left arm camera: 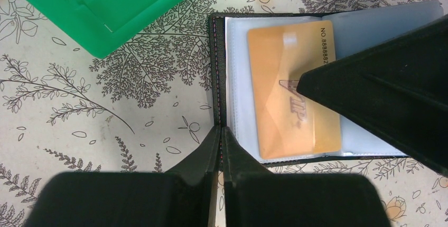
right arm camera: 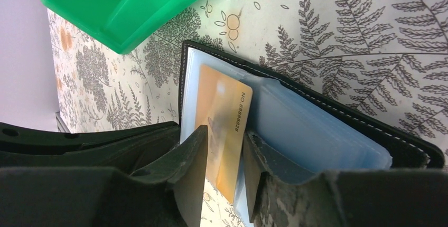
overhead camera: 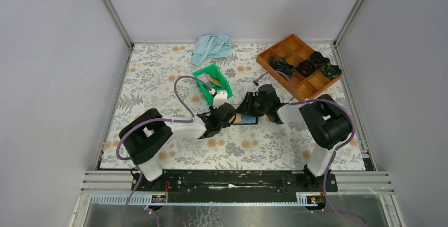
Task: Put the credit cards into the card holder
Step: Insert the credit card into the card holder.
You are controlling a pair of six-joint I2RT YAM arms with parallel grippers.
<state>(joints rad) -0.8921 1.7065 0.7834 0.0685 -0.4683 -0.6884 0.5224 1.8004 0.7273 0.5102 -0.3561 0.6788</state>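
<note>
Right gripper (right arm camera: pixel 224 134) is open over your credit card (right arm camera: pixel 224 105); left gripper (left arm camera: pixel 221 132), pressed together, is bracing the card holder (left arm camera: pixel 217 68).

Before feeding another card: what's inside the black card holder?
One tan-gold plastic card sits partly in the clear sleeves of the black folding card holder. The right claw open over it covers part of one edge.

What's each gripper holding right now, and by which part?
The right gripper holds nothing; it's open over the gold card at the card holder's clear sleeve. The left gripper looks shut on the holder's black side edge.
</note>
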